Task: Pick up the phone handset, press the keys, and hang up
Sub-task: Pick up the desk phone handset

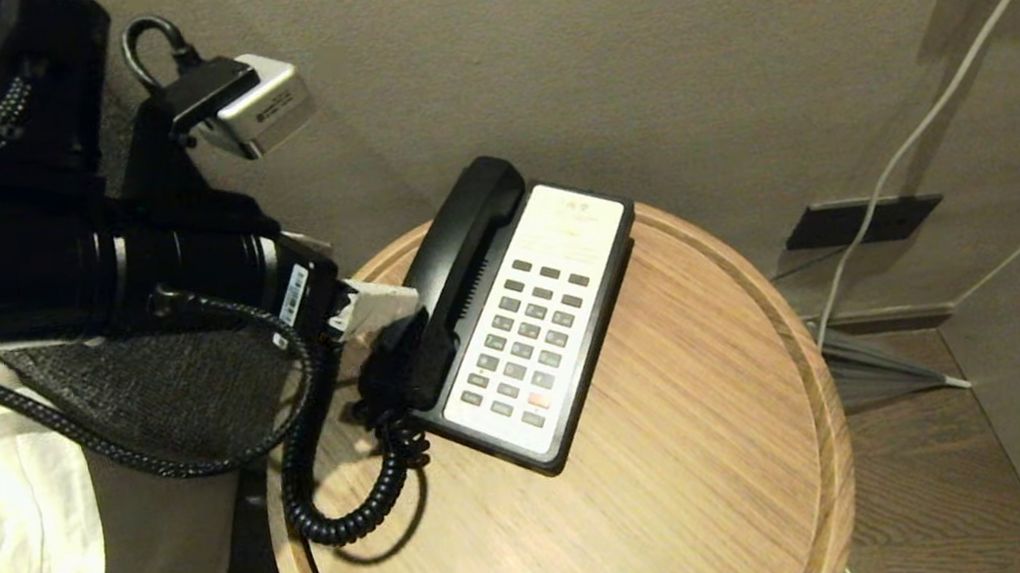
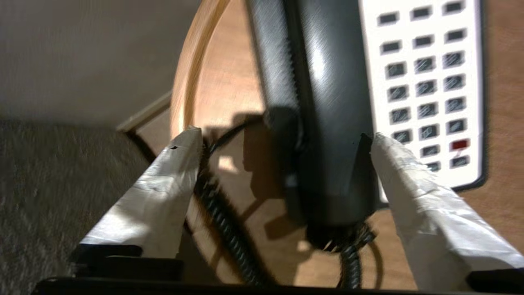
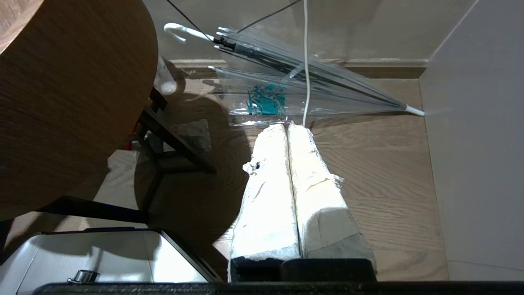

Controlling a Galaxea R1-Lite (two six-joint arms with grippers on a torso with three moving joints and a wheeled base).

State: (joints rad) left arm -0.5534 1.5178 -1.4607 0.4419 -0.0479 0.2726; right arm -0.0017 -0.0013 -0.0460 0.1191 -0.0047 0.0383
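The phone handset [image 1: 458,274] is sitting in its cradle down the left side of the phone base [image 1: 531,324], which lies at an angle on the round wooden table [image 1: 698,461], toward the far-left part of the top. I've got the left gripper [image 2: 286,143] right at the near end of the handset, jaws spread wide and released, nothing held. In the left wrist view one taped finger [image 2: 413,192] is just beside the handset's edge on the keypad side, too close for me to tell whether it's touching, and the other finger [image 2: 163,192] is a little way off to the far side, over the table rim.

Stuff that's in the way: the coiled cord [image 1: 349,493] loops out from the handset's near end and curls on the table right under my gripper, and in the wrist view it runs between the two fingers. The keypad [image 1: 524,345] is clear and in plain sight, with one red key near the bottom row.

Right gripper [image 3: 288,135] is parked low beside the table with its fingers pressed together and empty, pointing at the wooden floor. A clear folded umbrella [image 3: 294,82] lies along the wall there, with a white cable [image 3: 305,61] hanging down across it
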